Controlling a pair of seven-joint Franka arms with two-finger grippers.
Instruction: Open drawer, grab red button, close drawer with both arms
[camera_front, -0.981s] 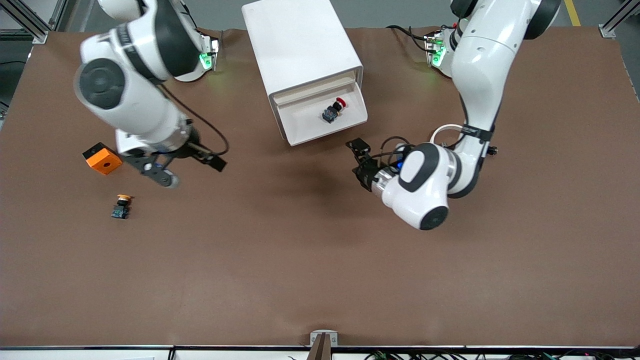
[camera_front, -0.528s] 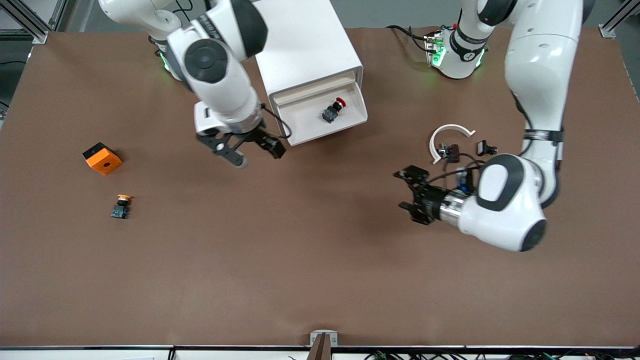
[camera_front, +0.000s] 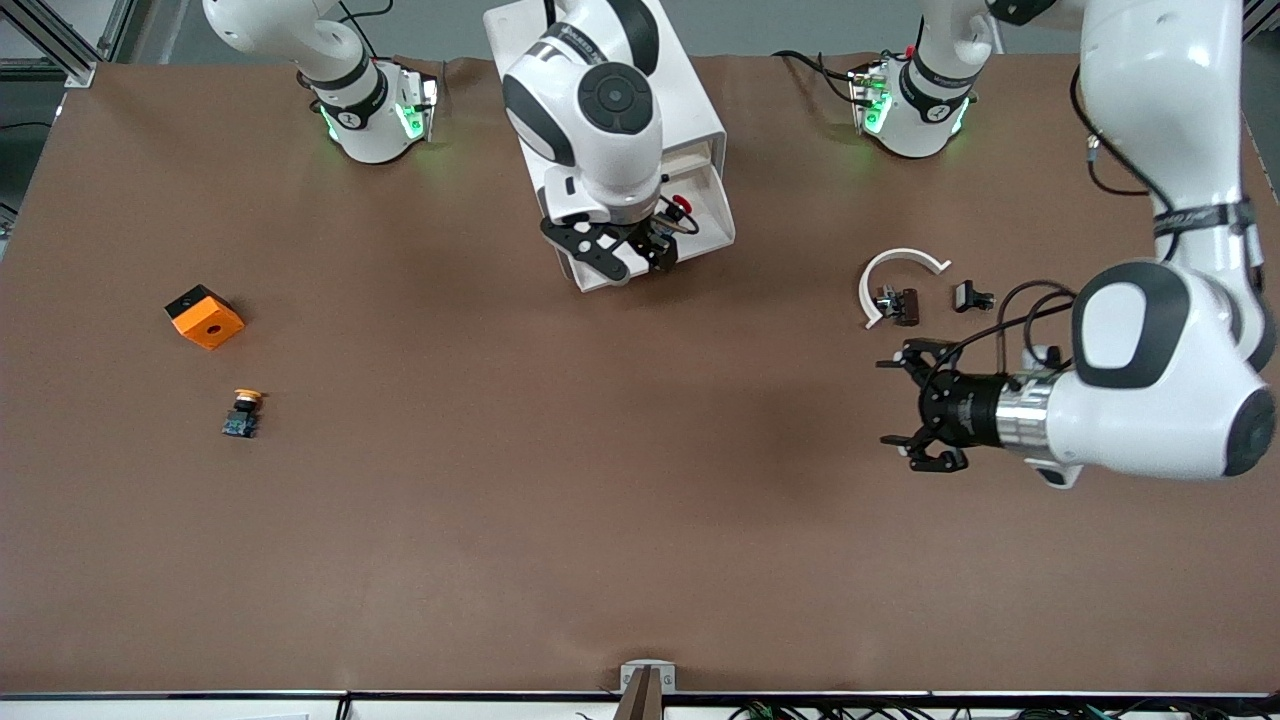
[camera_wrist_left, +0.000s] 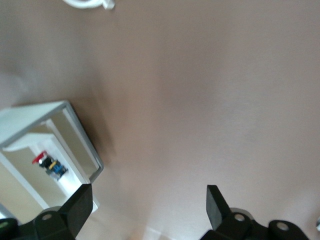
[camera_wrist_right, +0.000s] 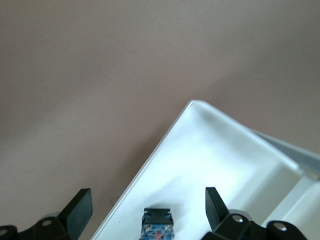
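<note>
The white cabinet stands between the arms' bases, and its drawer is pulled open toward the front camera. The button lies in the drawer; only its red cap shows past my right hand. My right gripper hangs open high over the drawer. In the right wrist view the button lies on the drawer floor between the spread fingers of the right gripper, untouched. My left gripper is open and empty over bare table toward the left arm's end. From the left wrist the drawer and button show far off.
An orange cube and a yellow-capped button lie toward the right arm's end. A white curved piece with small black parts lies on the table beside the left gripper, nearer the left arm's base.
My right arm swung from over bare table across to the open drawer. My left arm drew away from the drawer toward its own end of the table. Both grippers stayed open.
</note>
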